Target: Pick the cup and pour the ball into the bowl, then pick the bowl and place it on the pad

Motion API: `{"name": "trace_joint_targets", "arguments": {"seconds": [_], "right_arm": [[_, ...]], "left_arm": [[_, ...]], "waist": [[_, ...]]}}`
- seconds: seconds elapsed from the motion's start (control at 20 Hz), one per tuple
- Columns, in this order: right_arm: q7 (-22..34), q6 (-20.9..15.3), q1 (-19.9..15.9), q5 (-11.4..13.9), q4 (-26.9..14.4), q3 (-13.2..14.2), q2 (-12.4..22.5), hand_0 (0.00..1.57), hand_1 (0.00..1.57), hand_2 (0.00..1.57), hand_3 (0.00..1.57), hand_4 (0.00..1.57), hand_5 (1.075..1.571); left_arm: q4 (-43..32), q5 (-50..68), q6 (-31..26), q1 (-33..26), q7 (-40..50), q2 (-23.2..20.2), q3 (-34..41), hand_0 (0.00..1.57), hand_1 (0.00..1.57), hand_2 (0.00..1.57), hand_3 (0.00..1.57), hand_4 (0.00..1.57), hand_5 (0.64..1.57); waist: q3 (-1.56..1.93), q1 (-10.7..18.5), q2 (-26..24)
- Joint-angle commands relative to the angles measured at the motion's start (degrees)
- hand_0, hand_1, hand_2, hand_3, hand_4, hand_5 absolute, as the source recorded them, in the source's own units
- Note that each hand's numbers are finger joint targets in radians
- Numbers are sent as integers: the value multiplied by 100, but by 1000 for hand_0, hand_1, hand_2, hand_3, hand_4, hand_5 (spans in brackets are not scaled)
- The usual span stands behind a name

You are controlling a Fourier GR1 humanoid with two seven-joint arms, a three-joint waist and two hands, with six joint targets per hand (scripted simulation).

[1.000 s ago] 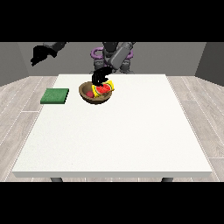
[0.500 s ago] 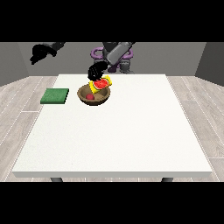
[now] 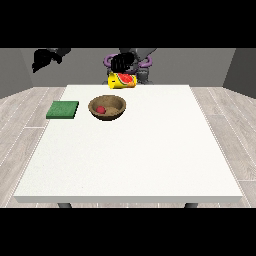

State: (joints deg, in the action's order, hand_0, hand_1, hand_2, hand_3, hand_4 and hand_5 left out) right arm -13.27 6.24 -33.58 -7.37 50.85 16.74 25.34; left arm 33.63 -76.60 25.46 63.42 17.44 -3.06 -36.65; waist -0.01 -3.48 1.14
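A brown wooden bowl [image 3: 108, 107] stands on the white table [image 3: 135, 150], left of the middle and towards the far side. A small red ball [image 3: 101, 109] lies inside it. The yellow cup [image 3: 122, 80] with a red and green pattern lies tilted on its side in the air behind the bowl, at the table's far edge. The hand at the view's right [image 3: 121, 62] is shut on the cup from above. The hand at the view's left [image 3: 45, 57] hangs raised, off the table's far left corner, holding nothing. A green pad [image 3: 63, 109] lies flat to the left of the bowl.
The robot's body [image 3: 131, 65] stands behind the table's far edge. Grey plank floor surrounds the table.
The cup and the hand holding it have risen from over the bowl and moved back towards the robot. The red ball now shows in the bowl. The other hand has barely moved.
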Motion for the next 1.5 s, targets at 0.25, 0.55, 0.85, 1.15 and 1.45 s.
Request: {"name": "trace_joint_targets", "arguments": {"seconds": [0.25, 0.55, 0.85, 1.15, 1.45], "right_arm": [[-212, -226, 552, 53, -95, 139, -8, 0, 0, 478, 638, 564, 1566], [96, -452, 158, 17, 278, -30, -354, 0, 0, 580, 701, 587, 1571], [102, -603, 53, -22, 303, -129, -757, 0, 0, 440, 466, 648, 1571], [-150, -715, 462, -142, 305, -24, -1037, 0, 0, 361, 385, 674, 1571], [-206, -715, 551, -68, 447, -228, -1236, 0, 0, 0, 0, 0, 1570]], "left_arm": [[1003, 2037, 624, -573, -1155, -771, 1660, 1547, 1547, 1571, 1571, 1198, 1482], [1364, 3824, 230, -1175, -2393, -669, 2535, 1238, 1238, 1571, 1571, 1417, 1337], [2228, 6616, -994, -779, -2474, 281, 4080, 0, 0, 0, 0, 651, 1569], [2369, 8598, -3249, -578, -2177, -662, 5360, 0, 0, 0, 0, 397, 1540], [1869, 9549, -4632, -677, -1640, -1893, 6074, 0, 0, 0, 0, 294, 1548]], "waist": [[-8, 694, -138], [-24, 721, 269], [-110, 865, 506], [-25, 1240, 613], [-2, 1039, 742]]}}
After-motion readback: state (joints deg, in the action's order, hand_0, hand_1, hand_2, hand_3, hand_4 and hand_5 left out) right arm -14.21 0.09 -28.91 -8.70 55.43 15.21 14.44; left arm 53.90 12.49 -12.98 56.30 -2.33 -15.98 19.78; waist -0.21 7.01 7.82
